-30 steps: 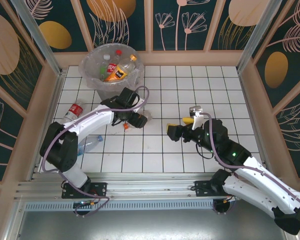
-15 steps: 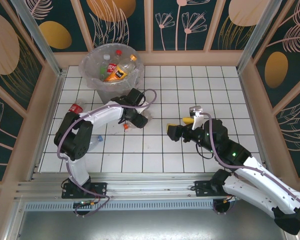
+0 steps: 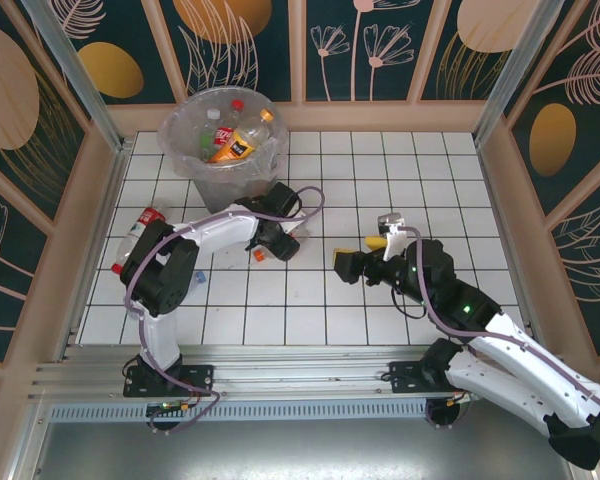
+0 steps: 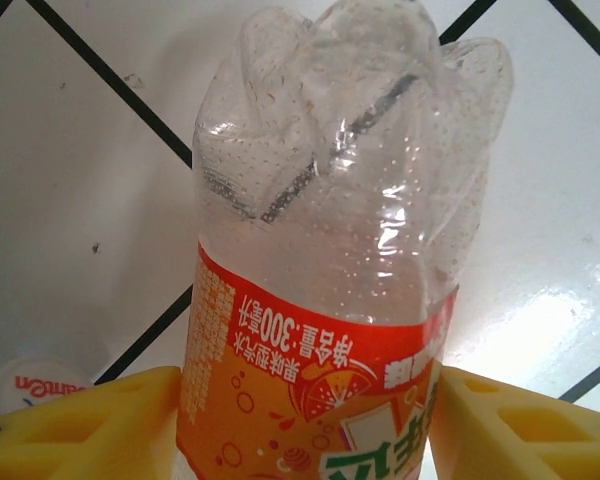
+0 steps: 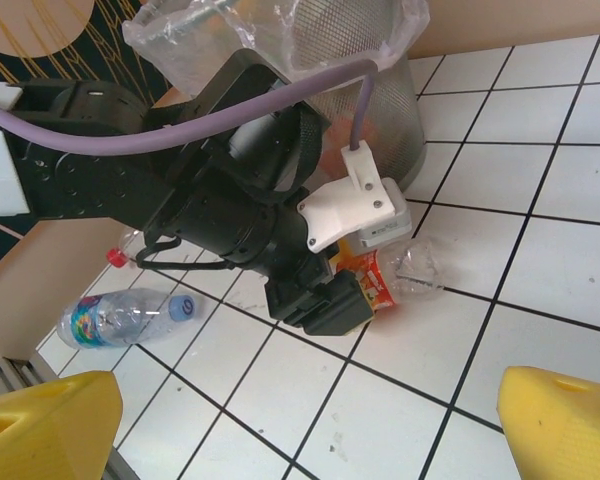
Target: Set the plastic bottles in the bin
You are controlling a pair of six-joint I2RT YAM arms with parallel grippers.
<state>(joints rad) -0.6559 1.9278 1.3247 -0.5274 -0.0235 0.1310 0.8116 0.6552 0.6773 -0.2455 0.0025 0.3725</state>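
An orange-labelled plastic bottle, clear and crumpled at its base, lies on the white tiles right of the bin. My left gripper is part open around it, a yellow finger at each side of the label. From above, the left gripper sits over the bottle. The same bottle pokes out under the left wrist. The round grey bin at the back left, lined with a clear bag, holds several bottles. My right gripper hovers open at mid-table, nothing between its fingers.
A red-labelled bottle lies by the left wall. A blue-capped bottle lies beside the left arm's elbow. A small white cap rests by the left finger. The bin's mesh wall stands just behind the left wrist.
The left arm's elbow has swung in toward the middle. Its gripper came down and partly closed around the orange-labelled bottle. The right arm has not moved.
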